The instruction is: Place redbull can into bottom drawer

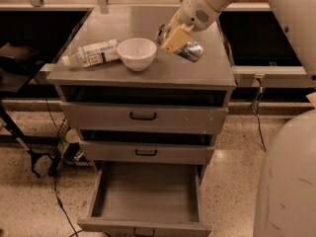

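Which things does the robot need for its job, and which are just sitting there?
Needed: redbull can, in the end effector over the cabinet top; open bottom drawer.
Lying about: white bowl; white bottle on its side.

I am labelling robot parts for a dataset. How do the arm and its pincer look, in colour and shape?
The arm is off-white, thick and rounded, with a yellowish band and a dotted grille near the wrist. The pincer, above the cabinet top right of the bowl, is pale yellow and blocky. No cables show on it.
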Tool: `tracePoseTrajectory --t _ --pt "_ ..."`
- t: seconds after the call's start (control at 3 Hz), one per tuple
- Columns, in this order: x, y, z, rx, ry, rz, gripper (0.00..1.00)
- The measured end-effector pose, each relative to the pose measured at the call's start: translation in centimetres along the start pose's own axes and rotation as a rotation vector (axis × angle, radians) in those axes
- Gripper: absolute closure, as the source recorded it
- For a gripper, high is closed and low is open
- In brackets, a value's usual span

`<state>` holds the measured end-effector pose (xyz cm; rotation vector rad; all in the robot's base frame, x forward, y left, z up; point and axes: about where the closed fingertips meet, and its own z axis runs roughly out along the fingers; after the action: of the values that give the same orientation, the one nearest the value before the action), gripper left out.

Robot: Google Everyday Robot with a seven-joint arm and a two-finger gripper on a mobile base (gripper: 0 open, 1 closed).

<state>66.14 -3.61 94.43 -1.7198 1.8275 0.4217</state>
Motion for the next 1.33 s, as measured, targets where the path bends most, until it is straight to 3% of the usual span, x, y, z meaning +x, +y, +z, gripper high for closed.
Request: tracePoseTrajectory --t 0.33,1.0,1.33 --pt "0.9 1.6 -0.2 -0.017 -0.026 -0.002 1.00" --pt "3.4 8.9 0.1 -0.072 -0.097 0.009 1.00" --pt "5.4 12.9 1.9 -0.091 -0.144 0.048 1.00"
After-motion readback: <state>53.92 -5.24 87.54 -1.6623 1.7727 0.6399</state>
